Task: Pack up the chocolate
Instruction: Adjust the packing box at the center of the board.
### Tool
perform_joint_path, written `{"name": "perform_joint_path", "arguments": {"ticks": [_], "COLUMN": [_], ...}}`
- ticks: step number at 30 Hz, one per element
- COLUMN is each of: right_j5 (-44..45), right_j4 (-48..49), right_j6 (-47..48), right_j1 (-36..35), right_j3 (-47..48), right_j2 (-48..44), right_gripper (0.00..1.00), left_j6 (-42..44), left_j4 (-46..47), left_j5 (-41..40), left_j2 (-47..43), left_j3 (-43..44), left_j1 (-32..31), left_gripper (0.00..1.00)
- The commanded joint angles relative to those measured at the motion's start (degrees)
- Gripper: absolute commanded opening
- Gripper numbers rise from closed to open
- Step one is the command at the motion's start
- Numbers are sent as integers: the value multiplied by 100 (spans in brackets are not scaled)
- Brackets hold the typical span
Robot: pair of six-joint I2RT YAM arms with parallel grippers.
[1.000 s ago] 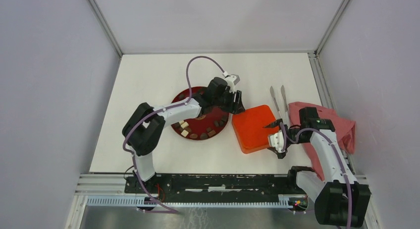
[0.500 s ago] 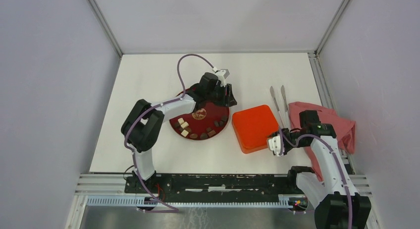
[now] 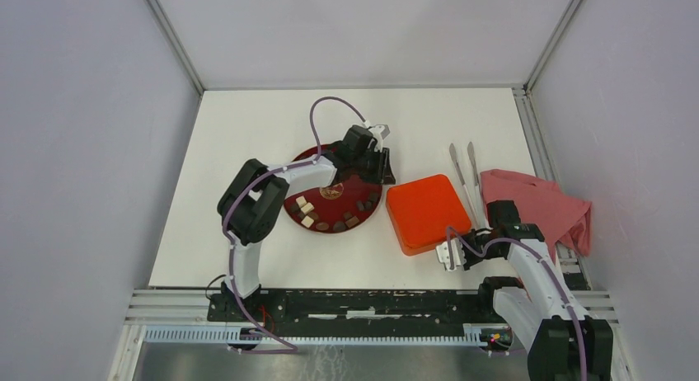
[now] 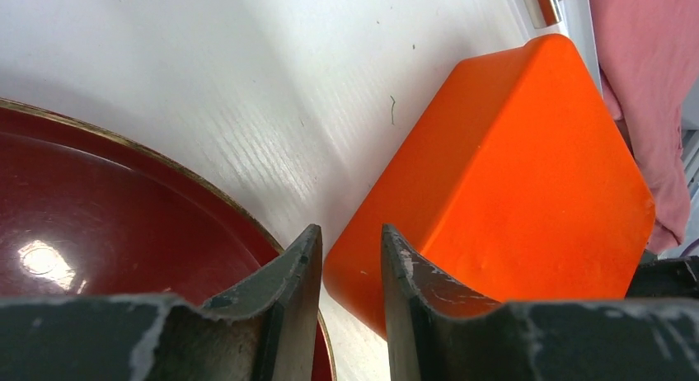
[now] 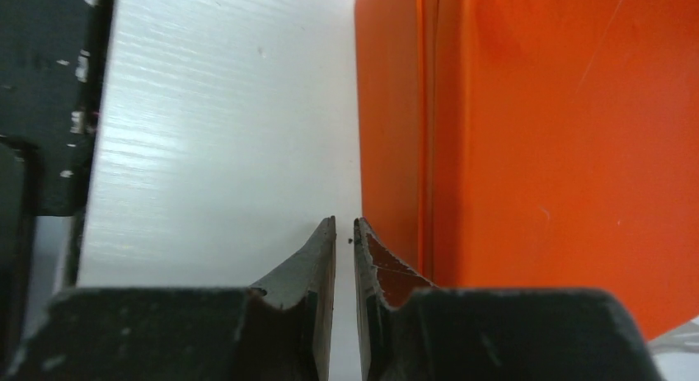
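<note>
The chocolate point(image 3: 310, 209), small cream and dark brown pieces, lies along the near rim of the red plate point(image 3: 328, 208). A closed orange box point(image 3: 424, 214) sits right of the plate. My left gripper point(image 3: 381, 171) hovers over the plate's right edge. In the left wrist view, the left gripper point(image 4: 352, 232) stands open by a modest gap with nothing in it, between the plate point(image 4: 99, 216) and the box point(image 4: 511, 175). My right gripper point(image 3: 445, 255) is at the box's near right corner. In the right wrist view, the right gripper point(image 5: 344, 224) is shut to a thin slit and empty, beside the box point(image 5: 560, 134).
Metal tongs point(image 3: 462, 175) lie on the table right of the box. A crumpled pink cloth point(image 3: 540, 204) sits at the right edge. The arms' black base rail point(image 3: 354, 303) runs along the near edge.
The right gripper drew back off the box toward the near edge and its jaws closed. The left gripper shifted over the plate's right side and its jaws narrowed.
</note>
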State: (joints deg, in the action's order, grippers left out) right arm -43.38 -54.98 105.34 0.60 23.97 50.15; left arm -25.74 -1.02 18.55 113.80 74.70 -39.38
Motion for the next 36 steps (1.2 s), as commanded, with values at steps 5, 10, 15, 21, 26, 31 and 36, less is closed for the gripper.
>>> {"name": "perform_joint_path", "arguments": {"ticks": [5, 10, 15, 21, 26, 31, 36], "right_j5": [498, 534, 414, 466, 972, 1237, 1178], "right_j4": [2028, 2697, 3172, 3435, 3237, 2617, 2116], "right_j6": [-1498, -2209, -2641, -3222, -3409, -3002, -2550], "right_j1": [-30, -34, -31, -28, -27, 200, 343], "right_j3": [-138, 47, 216, 437, 520, 467, 258], "right_j2": [-156, -14, 331, 636, 504, 382, 288], "right_gripper": [18, 18, 18, 19, 20, 22, 23], "left_j6": [-157, -204, -359, -586, -662, -529, -477], "left_j4": [-286, -338, -293, -267, -461, -749, -884], "left_j5": [97, 10, -204, -582, -1042, -1251, -1378], "left_j2": [90, -118, -496, -886, -1031, -994, -1037], "left_j3": [247, 29, -330, -655, -706, -513, -512], "left_j1": [-168, -286, -455, -639, -661, -655, -659], "left_gripper": [37, 37, 37, 37, 38, 38, 38]}}
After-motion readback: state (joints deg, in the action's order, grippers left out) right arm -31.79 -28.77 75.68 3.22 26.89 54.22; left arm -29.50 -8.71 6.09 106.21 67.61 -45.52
